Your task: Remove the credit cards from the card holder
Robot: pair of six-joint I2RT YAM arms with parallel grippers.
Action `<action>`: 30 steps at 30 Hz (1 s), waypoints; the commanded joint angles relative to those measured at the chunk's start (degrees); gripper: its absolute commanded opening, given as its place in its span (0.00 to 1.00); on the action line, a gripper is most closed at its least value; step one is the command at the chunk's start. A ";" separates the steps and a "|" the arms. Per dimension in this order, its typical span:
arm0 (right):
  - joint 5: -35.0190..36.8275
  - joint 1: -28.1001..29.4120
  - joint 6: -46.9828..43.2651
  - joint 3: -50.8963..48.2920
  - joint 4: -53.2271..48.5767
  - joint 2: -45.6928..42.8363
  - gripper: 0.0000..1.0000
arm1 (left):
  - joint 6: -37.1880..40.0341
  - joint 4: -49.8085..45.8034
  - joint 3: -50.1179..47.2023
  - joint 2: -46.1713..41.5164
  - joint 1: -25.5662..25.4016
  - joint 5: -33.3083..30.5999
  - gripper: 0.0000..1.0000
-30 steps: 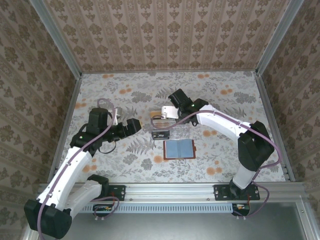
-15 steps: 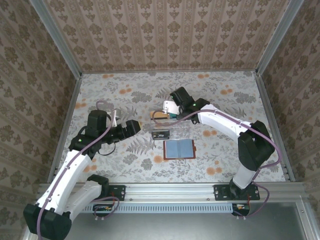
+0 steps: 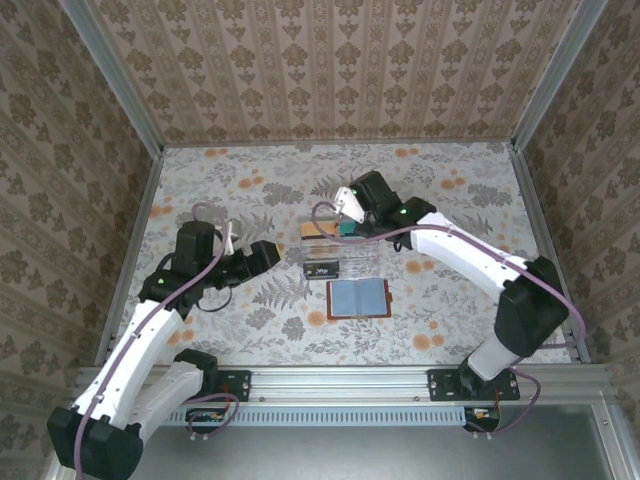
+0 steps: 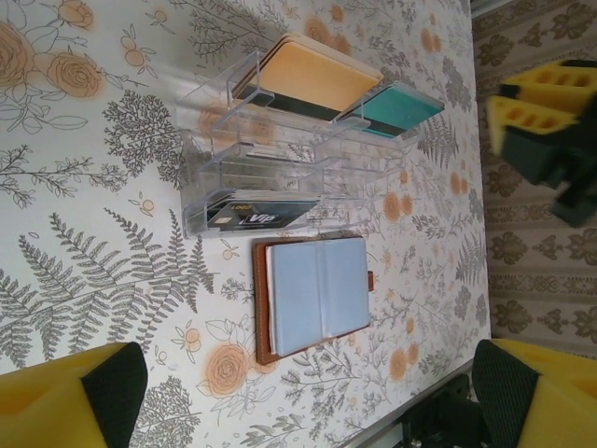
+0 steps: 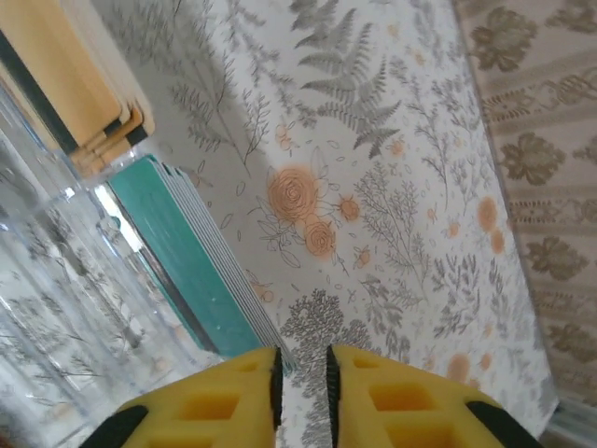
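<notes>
Thin, flat rectangular credit cards (image 3: pixel 318 231) lie sorted by colour in a clear plastic compartment tray (image 4: pixel 244 154): an orange stack (image 4: pixel 312 75), a teal stack (image 4: pixel 401 105) and a black card (image 4: pixel 256 215). Just beside the tray, the reddish-brown leather card holder (image 4: pixel 315 297) lies open, its grey-blue pockets seemingly empty. The right gripper (image 5: pixel 301 378) hangs by the teal stack, fingers nearly together on nothing. The left gripper (image 4: pixel 308 385) waits aside, spread wide.

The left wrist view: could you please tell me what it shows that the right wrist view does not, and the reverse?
Left wrist view: the open card holder and a black card in the clear tray. Right wrist view: no further object. Both: the right gripper, jaws nearly together and empty, and the orange cards and teal cards lying in that tray.
</notes>
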 commanded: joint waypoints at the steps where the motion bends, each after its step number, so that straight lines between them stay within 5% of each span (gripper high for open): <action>1: -4.44 0.09 17.60 -2.84 -3.62 -5.32 0.08 | -2.77 2.87 -1.21 1.09 -1.81 -1.43 0.90; 12: -12.06 0.31 46.64 -18.07 -5.60 -17.70 0.02 | -10.81 13.51 -2.38 11.32 -18.40 -13.82 0.72; 22: -20.18 0.26 57.38 -32.88 2.47 -20.88 0.06 | -16.18 21.92 -1.83 23.48 -30.43 -21.85 0.61; 30: -24.47 0.31 61.05 -37.30 8.22 -17.50 0.05 | -17.26 25.96 0.53 32.52 -35.17 -21.79 0.26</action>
